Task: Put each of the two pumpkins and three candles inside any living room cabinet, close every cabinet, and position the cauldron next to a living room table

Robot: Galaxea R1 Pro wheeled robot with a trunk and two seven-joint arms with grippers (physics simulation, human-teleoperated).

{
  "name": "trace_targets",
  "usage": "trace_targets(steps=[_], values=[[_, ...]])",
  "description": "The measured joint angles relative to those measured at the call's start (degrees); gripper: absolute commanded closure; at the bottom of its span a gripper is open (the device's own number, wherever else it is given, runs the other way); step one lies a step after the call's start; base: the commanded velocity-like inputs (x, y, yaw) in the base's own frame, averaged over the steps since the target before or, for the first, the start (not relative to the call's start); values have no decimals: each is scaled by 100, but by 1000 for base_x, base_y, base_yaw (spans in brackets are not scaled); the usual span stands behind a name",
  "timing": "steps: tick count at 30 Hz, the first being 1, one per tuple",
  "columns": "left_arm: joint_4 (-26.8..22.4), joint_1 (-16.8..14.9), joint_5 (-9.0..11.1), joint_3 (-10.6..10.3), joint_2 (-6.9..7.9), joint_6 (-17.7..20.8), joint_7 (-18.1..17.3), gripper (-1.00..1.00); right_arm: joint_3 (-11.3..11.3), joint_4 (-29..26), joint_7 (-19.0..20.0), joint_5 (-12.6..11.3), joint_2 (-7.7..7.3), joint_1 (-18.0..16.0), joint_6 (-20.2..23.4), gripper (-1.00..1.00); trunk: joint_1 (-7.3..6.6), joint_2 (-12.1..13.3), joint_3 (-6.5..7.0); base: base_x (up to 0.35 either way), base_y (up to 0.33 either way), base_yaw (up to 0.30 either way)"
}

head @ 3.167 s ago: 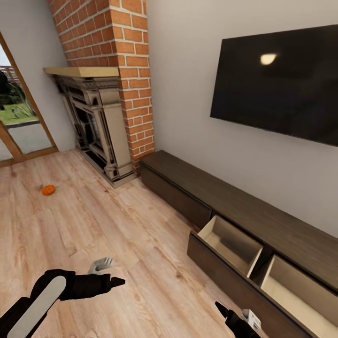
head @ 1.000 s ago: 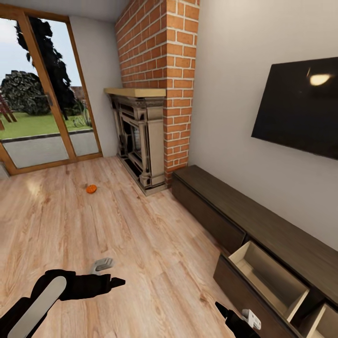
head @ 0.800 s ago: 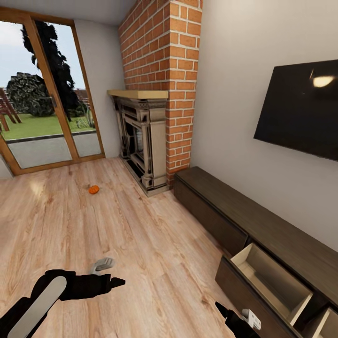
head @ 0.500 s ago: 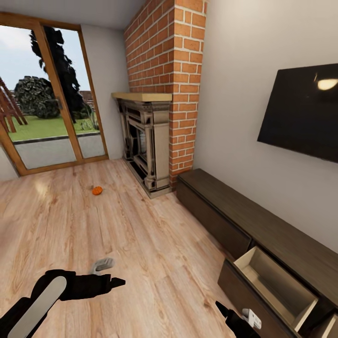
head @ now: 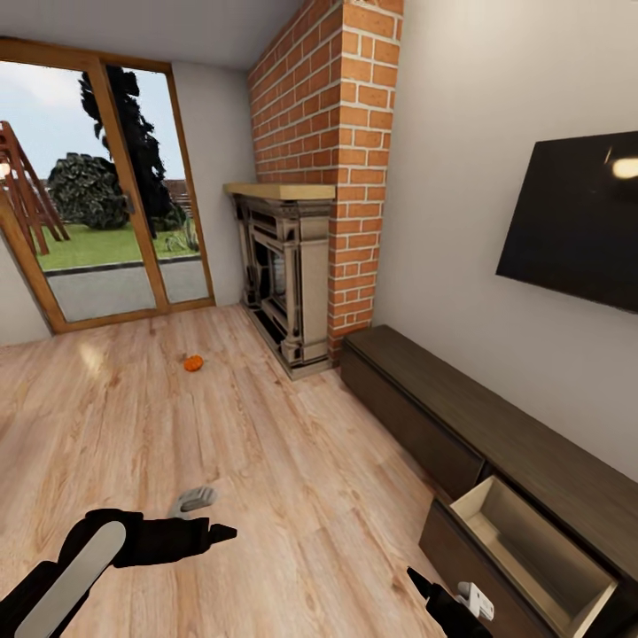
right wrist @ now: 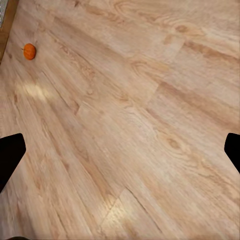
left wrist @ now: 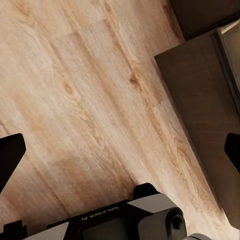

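I am carrying both arms low and tucked in front of me, because nothing is within reach yet and a compact posture suits travel. My left pincer (head: 199, 518) is hanging over the bare wooden floor (head: 292, 461), and in its wrist view its fingers (left wrist: 10, 157) are sitting at opposite edges of the frame, spread wide with nothing between them. My right pincer (head: 425, 592) is also low; its wrist view shows the two dark fingertips (right wrist: 9, 155) far apart, so it too is wide and empty, ready for a pick.

The thing I judge I am heading for is the pumpkin (head: 193, 362), a small orange ball lying alone on the floor well ahead of my left pincer, toward the glass doors (head: 115, 221) and short of the fireplace (head: 288, 283). The right wrist camera catches it too (right wrist: 29, 51), far beyond the fingertips.

The cabinet (head: 496, 443) is running along the wall beyond my right pincer, under the television (head: 576, 217). Its drawer (head: 532, 549) nearest that pincer is standing pulled out, its pale inside showing nothing in the part I can see, presumably left open to receive what I bring back. The drawer fronts farther along look flush.

I see no candles, cauldron or desk from here.
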Motion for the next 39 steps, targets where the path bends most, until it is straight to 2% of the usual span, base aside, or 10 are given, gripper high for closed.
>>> trace_targets(steps=[21, 30, 39], values=[[11, -1, 7, -6, -5, 0, 0, -100, -7, -7, 84, 8, -9, 1, 6, -100, -1, 0, 154, 8, 3, 64], [17, -1, 8, 13, -1, -2, -6, -100, -8, -10, 99, 10, -13, 1, 5, -100, -3, 0, 155, 217, 149, 15], [15, 1, 7, 14, -3, -6, -8, -100, -8, -9, 38, 10, -8, 0, 3, -100, -2, 0, 155, 214, 216, 240]])
